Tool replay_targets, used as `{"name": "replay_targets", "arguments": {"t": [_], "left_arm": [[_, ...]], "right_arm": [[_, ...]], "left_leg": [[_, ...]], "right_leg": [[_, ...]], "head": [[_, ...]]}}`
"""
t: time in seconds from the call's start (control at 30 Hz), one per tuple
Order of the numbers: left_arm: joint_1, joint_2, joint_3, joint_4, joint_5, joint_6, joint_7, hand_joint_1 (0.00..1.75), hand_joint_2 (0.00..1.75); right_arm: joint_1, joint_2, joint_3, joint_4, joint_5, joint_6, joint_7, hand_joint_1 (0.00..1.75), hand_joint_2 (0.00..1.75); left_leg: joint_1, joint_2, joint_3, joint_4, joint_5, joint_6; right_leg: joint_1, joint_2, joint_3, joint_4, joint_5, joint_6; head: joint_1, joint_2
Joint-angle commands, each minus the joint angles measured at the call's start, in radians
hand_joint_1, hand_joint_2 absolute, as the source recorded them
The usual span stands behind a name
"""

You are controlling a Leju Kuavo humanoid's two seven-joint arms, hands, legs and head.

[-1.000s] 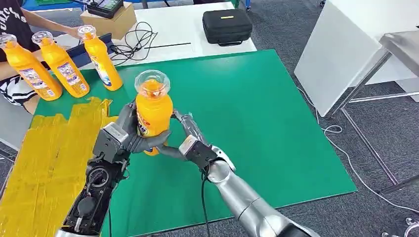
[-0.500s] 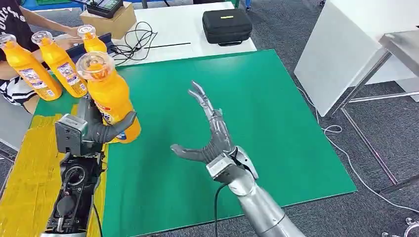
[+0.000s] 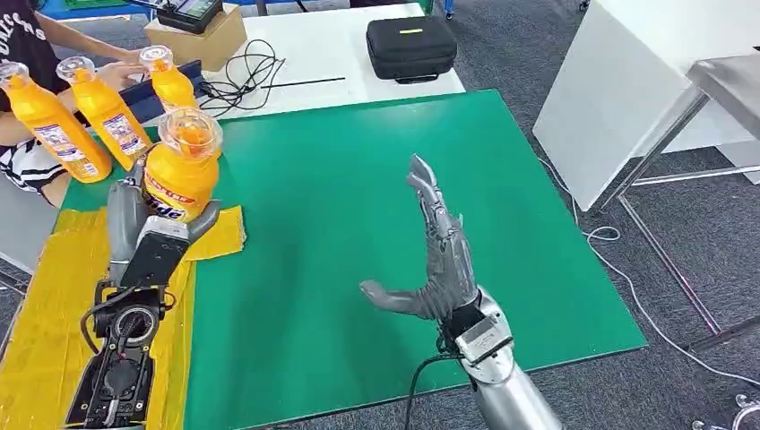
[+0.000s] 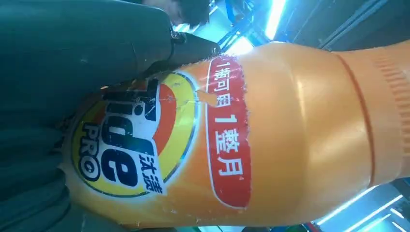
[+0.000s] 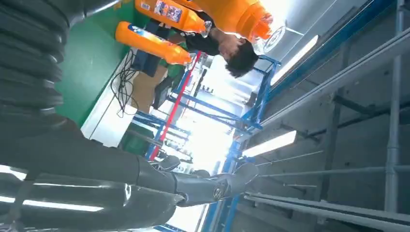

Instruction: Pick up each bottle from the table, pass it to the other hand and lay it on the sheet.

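My left hand [image 3: 148, 228] grips an orange Tide bottle [image 3: 179, 172] with a clear cap, holding it above the yellow sheet [image 3: 63, 296] at the table's left side. The bottle's label [image 4: 130, 140] faces the left wrist camera close up. My right hand [image 3: 439, 260] is open over the green mat [image 3: 376, 188], fingers stretched out and holding nothing. Three more orange bottles stand at the table's far left: one [image 3: 49, 121], a second [image 3: 107, 112] and a third [image 3: 168, 79].
A person sits at the far left behind the bottles. A black case [image 3: 410, 47], a cardboard box [image 3: 202, 36] and black cables [image 3: 242, 76] lie on the white table beyond the mat. A white panel [image 3: 618, 98] and metal frame stand to the right.
My left hand has carried the bottle leftward over the yellow sheet. My right hand let go of it and drew back to the right, open.
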Motion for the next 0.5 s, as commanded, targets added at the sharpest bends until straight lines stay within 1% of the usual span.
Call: {"name": "replay_targets", "arguments": {"t": [0.03, 0.07, 0.1, 0.13, 0.17, 0.3, 0.37, 0.4, 0.47, 0.5], "left_arm": [[-0.034, 0.025, -0.003, 0.045, -0.003, 0.002, 0.005, 1.75, 1.75], [-0.034, 0.025, -0.003, 0.045, -0.003, 0.002, 0.005, 1.75, 1.75], [-0.056, 0.056, -0.043, 0.075, -0.145, 0.023, 0.032, 1.75, 1.75], [-0.08, 0.061, -0.057, 0.105, -0.197, 0.032, 0.043, 1.75, 1.75], [-0.1, 0.069, -0.07, 0.135, -0.255, 0.044, 0.06, 1.75, 1.75], [-0.1, 0.069, -0.07, 0.135, -0.255, 0.044, 0.06, 1.75, 1.75], [-0.134, 0.084, -0.093, 0.191, -0.364, 0.064, 0.099, 1.75, 1.75], [-0.307, 0.108, -0.139, 0.599, -0.611, 0.139, 0.189, 1.75, 1.75], [-0.351, 0.122, -0.154, 0.718, -0.684, 0.153, 0.22, 1.75, 1.75], [-0.375, 0.127, -0.15, 0.779, -0.701, 0.143, 0.234, 1.75, 1.75]], "right_arm": [[-0.002, -0.037, -0.021, -0.021, -0.004, 0.001, -0.003, 0.0, 1.75], [-0.002, -0.037, -0.021, -0.021, -0.004, 0.001, -0.003, 0.0, 1.75], [0.005, -0.036, -0.034, -0.034, -0.079, 0.039, 0.0, 0.0, 1.75], [0.012, -0.045, -0.049, -0.053, -0.116, 0.06, 0.002, 0.0, 1.75], [0.014, -0.049, -0.058, -0.064, -0.135, 0.071, 0.006, 0.0, 1.75], [0.014, -0.049, -0.058, -0.064, -0.135, 0.071, 0.006, 0.0, 1.75], [0.017, -0.051, -0.073, -0.079, -0.173, 0.093, 0.018, 0.0, 1.75], [0.017, -0.062, -0.112, -0.117, -0.222, 0.127, 0.039, 0.0, 1.75], [0.007, -0.059, -0.114, -0.11, -0.231, 0.129, 0.036, 0.0, 1.75], [0.0, -0.058, -0.111, -0.107, -0.232, 0.13, 0.036, 0.0, 1.75]], "left_leg": [[0.0, 0.001, 0.004, 0.0, -0.002, -0.001], [0.0, 0.001, 0.004, 0.0, -0.002, -0.001], [0.0, 0.001, 0.004, 0.0, -0.002, -0.001], [0.001, 0.002, 0.006, 0.0, -0.003, -0.002], [0.0, 0.0, 0.004, 0.0, -0.002, -0.001], [0.0, 0.0, 0.004, 0.0, -0.002, -0.001], [0.0, 0.0, 0.005, 0.0, -0.003, -0.002], [0.0, -0.002, 0.002, 0.0, -0.001, -0.001], [0.0, -0.004, 0.003, 0.0, 0.0, -0.001], [0.0, -0.002, 0.005, -0.001, 0.0, -0.002]], "right_leg": [[0.001, -0.001, 0.004, 0.0, -0.002, -0.001], [0.0, 0.0, 0.004, 0.0, -0.002, -0.001], [0.001, 0.0, 0.004, -0.001, -0.002, -0.001], [0.001, 0.0, 0.006, 0.0, -0.003, -0.001], [0.0, -0.001, 0.004, 0.0, -0.002, -0.001], [0.0, -0.001, 0.004, 0.0, -0.002, -0.001], [0.001, -0.001, 0.006, 0.0, -0.003, -0.001], [0.001, -0.004, 0.003, 0.0, -0.002, -0.001], [0.0, -0.005, 0.003, 0.0, -0.002, -0.001], [0.0, -0.003, 0.005, 0.0, -0.001, -0.001]], "head": [[0.0, 0.0], [0.0, 0.0], [0.0, 0.0], [0.0, 0.0], [0.0, 0.0], [0.0, 0.0], [0.0, 0.0], [0.0, 0.0], [0.0, 0.0], [0.0, 0.0]]}}
